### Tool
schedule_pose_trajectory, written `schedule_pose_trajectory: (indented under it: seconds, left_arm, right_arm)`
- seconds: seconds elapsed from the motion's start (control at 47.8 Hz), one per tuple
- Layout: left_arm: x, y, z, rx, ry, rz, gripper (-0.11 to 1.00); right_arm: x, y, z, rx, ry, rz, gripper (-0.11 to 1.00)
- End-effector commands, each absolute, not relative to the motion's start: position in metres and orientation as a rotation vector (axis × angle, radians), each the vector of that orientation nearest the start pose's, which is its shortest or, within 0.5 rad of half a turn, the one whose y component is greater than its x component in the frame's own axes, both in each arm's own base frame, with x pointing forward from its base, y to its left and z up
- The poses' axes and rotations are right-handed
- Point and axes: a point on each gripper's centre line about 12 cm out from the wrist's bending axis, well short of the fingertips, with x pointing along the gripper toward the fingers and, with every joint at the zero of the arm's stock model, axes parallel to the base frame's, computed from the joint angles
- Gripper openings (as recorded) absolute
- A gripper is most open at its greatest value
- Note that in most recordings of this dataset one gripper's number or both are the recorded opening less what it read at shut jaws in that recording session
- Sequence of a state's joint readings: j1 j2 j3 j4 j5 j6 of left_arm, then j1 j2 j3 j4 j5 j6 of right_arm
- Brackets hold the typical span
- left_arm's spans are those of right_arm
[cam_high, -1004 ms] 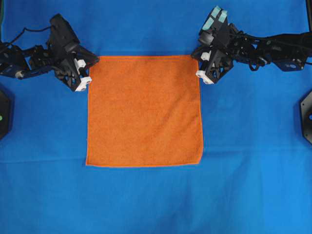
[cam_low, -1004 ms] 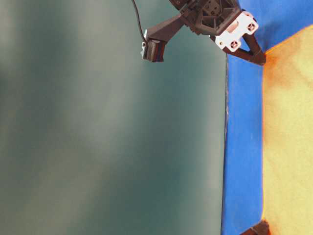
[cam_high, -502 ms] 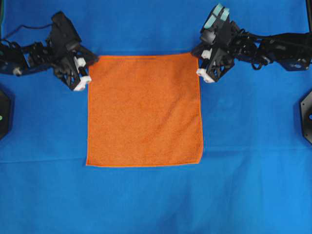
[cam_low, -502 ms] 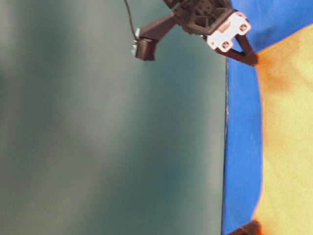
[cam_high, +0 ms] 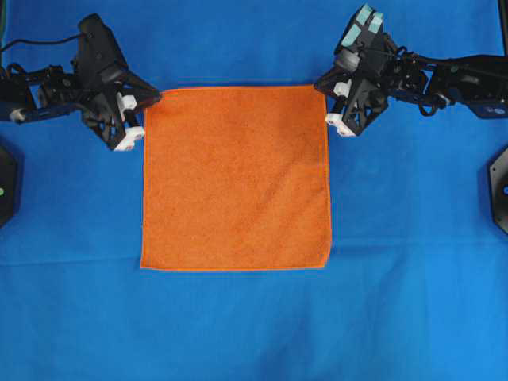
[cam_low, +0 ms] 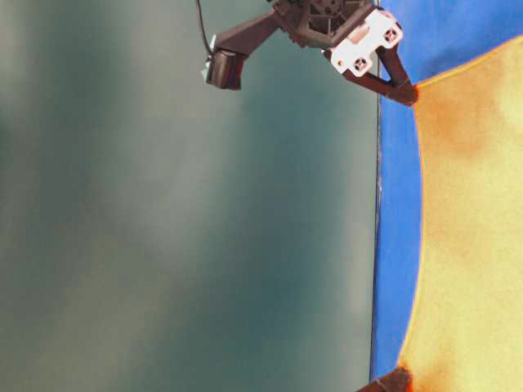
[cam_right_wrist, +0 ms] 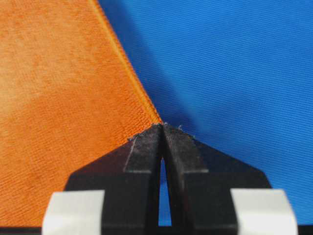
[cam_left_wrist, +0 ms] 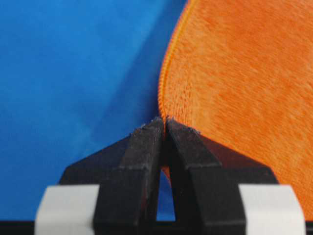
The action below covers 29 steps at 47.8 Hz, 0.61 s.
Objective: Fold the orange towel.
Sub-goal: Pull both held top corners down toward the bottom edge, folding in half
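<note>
The orange towel [cam_high: 236,178] is spread square on the blue cloth, with its near edge lying flat. My left gripper [cam_high: 155,97] is shut on the far left corner; in the left wrist view the black tips [cam_left_wrist: 164,120] pinch the stitched corner of the towel [cam_left_wrist: 234,73]. My right gripper [cam_high: 321,84] is shut on the far right corner, and its tips [cam_right_wrist: 163,125] meet on the towel's point [cam_right_wrist: 63,98]. In the table-level view the towel's far edge [cam_low: 458,204] is raised off the cloth between the two grippers.
The blue cloth [cam_high: 238,325] covers the whole table around the towel. Both black arms reach in from the far left [cam_high: 40,87] and far right [cam_high: 460,79]. Dark fixtures sit at the left [cam_high: 6,186] and right [cam_high: 500,186] edges.
Both grippers have risen and shifted slightly toward the far side, taking the towel's far corners with them. The far edge now stands higher off the cloth. Both stay shut.
</note>
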<state>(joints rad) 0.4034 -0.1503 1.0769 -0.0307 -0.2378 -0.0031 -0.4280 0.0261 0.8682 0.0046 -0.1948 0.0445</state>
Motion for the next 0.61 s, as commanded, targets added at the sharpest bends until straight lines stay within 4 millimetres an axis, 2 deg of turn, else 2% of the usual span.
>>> schedule_pose_trajectory:
  seconds: [0.0, 0.251, 0.586]
  left_arm:
    - [0.265, 0.103, 0.127, -0.152, 0.659, 0.37, 0.01]
    - [0.263, 0.06, 0.13, -0.133, 0.709, 0.238, 0.01]
    - [0.264, -0.022, 0.13, -0.189, 0.74, 0.008, 0.01]
  right_arm:
    - [0.319, -0.133, 0.134, 0.181, 0.633, -0.399, 0.01]
    - [0.322, -0.082, 0.147, 0.175, 0.647, -0.274, 0.01]
    - [0.323, -0.003, 0.148, 0.191, 0.693, -0.076, 0.01]
